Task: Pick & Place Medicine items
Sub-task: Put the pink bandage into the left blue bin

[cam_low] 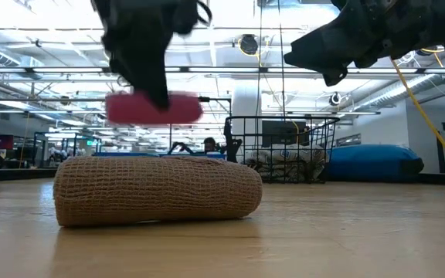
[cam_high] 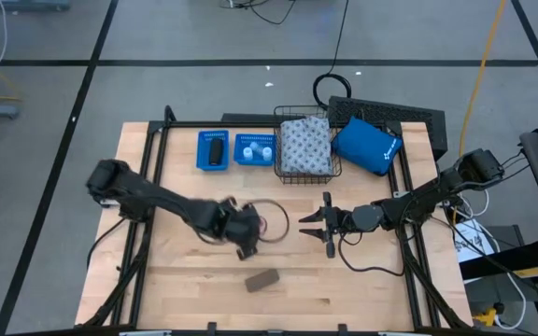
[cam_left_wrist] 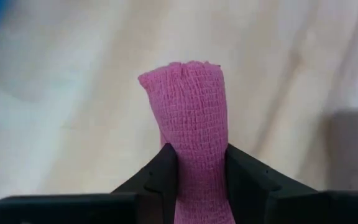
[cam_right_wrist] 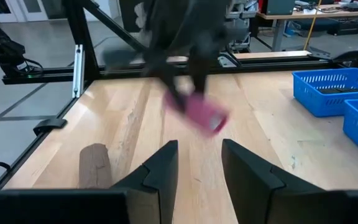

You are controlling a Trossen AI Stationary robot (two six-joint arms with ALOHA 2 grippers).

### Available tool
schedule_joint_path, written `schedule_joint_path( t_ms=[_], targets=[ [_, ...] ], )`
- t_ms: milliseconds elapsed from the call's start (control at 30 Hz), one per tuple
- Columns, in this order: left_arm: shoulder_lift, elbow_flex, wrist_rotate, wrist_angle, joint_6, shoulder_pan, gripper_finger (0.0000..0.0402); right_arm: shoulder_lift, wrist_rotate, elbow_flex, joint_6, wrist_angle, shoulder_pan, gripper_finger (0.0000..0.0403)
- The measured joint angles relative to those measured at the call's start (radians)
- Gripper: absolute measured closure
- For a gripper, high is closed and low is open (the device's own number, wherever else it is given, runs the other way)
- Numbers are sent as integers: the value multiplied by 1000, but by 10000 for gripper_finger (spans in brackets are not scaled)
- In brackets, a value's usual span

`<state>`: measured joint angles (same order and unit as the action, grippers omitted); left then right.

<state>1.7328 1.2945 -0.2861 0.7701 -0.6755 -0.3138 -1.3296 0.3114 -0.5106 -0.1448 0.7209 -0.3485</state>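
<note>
A pink oblong roll of woven gauze point(cam_left_wrist: 188, 106) sits between the fingers of my left gripper point(cam_left_wrist: 201, 149), above the table's middle point(cam_high: 247, 233); the low view shows the roll point(cam_low: 154, 108) in the air. A brown woven roll point(cam_low: 157, 189) lies on its side on the table near the front edge point(cam_high: 262, 280). My right gripper point(cam_high: 312, 224) hovers open just right of the left one, touching nothing. Two white bottles point(cam_high: 258, 149) stand in one blue tray, a dark block point(cam_high: 214, 150) lies in the other, and a grey-white patterned pack point(cam_high: 304, 145) sits in the wire basket. My left gripper is shut on the pink roll's long sides point(cam_left_wrist: 199, 165), pinching it between the two fingers point(cam_left_wrist: 160, 171). The fingers reach down from above and meet the roll about midway along its length point(cam_low: 149, 104). The roll is lifted clear of the table, roughly level.
The two blue trays point(cam_high: 201, 166), the wire basket point(cam_high: 336, 168) and a bright blue pouch point(cam_high: 367, 145) line the table's far side. Bare wood point(cam_high: 362, 289) lies around the brown roll. Black frame rails point(cam_high: 152, 159) run along both sides.
</note>
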Motion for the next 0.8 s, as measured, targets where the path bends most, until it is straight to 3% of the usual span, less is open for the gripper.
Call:
schedule_joint_path(
  t_ms=[133, 333, 567, 800],
  targets=[
    [-143, 2, -128, 113, 4, 25, 290, 0, 0, 0, 0, 0, 0, 287],
    [-321, 1, -408, 244, -149, 91, 285, 0, 0, 0, 0, 0, 0, 287],
    [-423, 1, -391, 345, -210, 297, 283, 0, 0, 0, 0, 1, 0, 287],
    [-412, 1, -389, 368, -138, 555, 283, 0, 0, 0, 0, 0, 0, 287]
  ],
)
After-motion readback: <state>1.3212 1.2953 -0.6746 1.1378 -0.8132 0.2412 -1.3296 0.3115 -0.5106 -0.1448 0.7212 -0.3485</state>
